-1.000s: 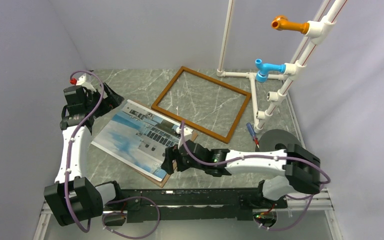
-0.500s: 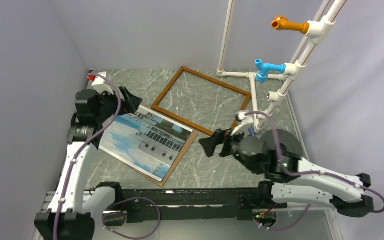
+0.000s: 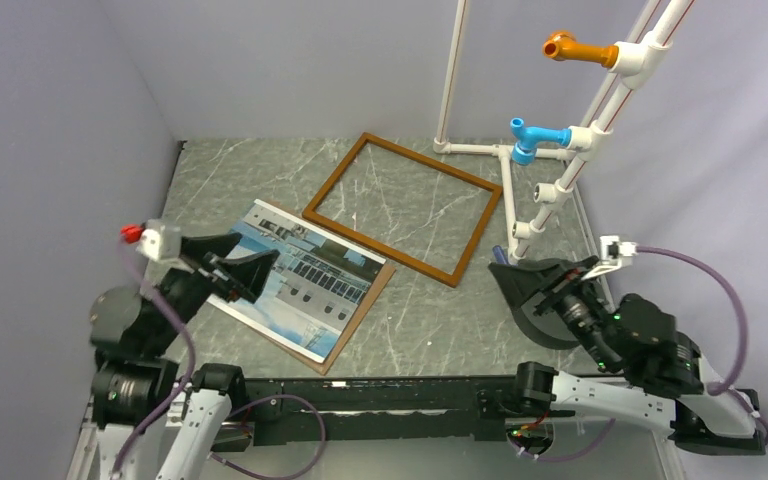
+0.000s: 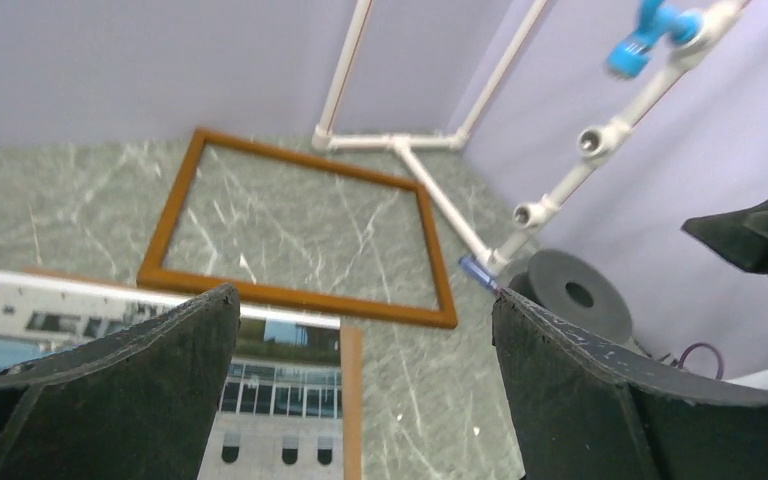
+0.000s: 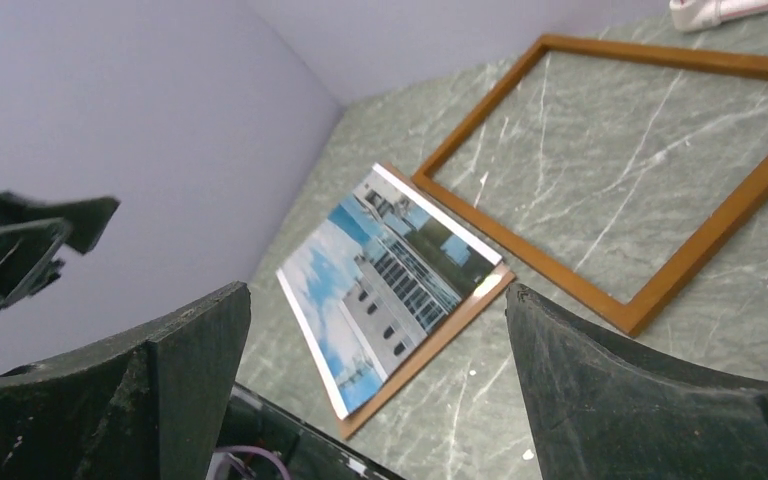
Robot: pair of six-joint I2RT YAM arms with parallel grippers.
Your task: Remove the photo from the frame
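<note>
The photo [image 3: 295,283], a building under blue sky on a light-brown board, lies flat on the table, left of centre. The empty reddish-brown frame [image 3: 380,248] lies flat just beyond it, their corners close together. My left gripper [image 3: 243,262] is open and empty, raised above the photo's left part. My right gripper [image 3: 508,276] is open and empty, raised at the right, well apart from both. The left wrist view shows the frame [image 4: 300,297] and photo [image 4: 270,395] below my open left gripper [image 4: 365,295]. The right wrist view shows the photo [image 5: 390,275] and frame [image 5: 520,250] beyond my open right gripper [image 5: 378,290].
A white pipe rack [image 3: 560,170] with orange and blue fittings stands at the back right. A grey disc [image 3: 545,328] and a blue-handled tool [image 3: 501,258] lie by its foot, under my right gripper. Purple walls close in the table's left, back and right.
Both arms have pulled back toward their bases and risen. The right gripper left the photo's near corner and swung right. The left gripper came nearer from the far left. Photo and frame stay put.
</note>
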